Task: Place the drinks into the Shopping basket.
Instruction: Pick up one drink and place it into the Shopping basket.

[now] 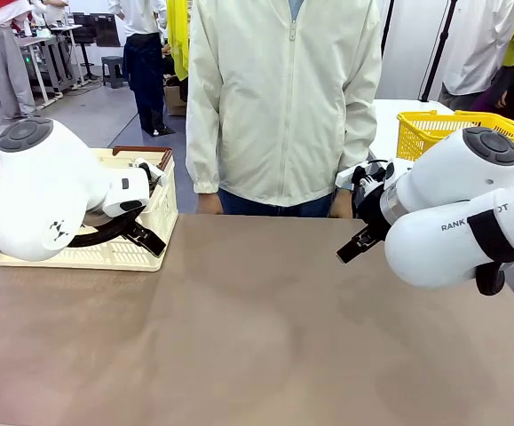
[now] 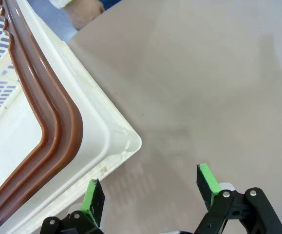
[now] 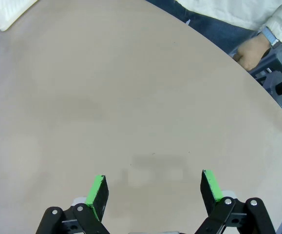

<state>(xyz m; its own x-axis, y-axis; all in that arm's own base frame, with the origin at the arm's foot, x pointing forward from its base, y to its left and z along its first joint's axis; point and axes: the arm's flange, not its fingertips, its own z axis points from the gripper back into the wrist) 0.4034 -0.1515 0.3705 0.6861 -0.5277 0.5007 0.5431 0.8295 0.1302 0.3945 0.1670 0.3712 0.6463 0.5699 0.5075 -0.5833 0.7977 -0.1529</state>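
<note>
In the front view, the Shopping basket (image 1: 166,204) is seen at the left of the frame on the table (image 1: 257,328). The left gripper (image 1: 141,235) is held over its near right corner, and the right gripper (image 1: 356,244) is well apart at the right. The left arm is therefore judged the nearer one for any placing. A person's hands (image 1: 208,204) are rested at the far edge, and a yellow mesh basket (image 1: 443,133) is set behind at the upper right. Much of the Shopping basket's inside is covered by the left arm, so its contents cannot be told. In the left wrist view, the jaws are spread wide with nothing between the green pads (image 2: 206,178). The basket's cream corner and brown rim are found at the left of the frame, just beside one finger, and only a slotted inner wall is made out. In the right wrist view, the jaws are likewise parted and unloaded over bare tabletop, with a pale corner, probably the basket's, at the upper left. Which way the drinks lie from either gripper, and how their long axes run, cannot be told.
</note>
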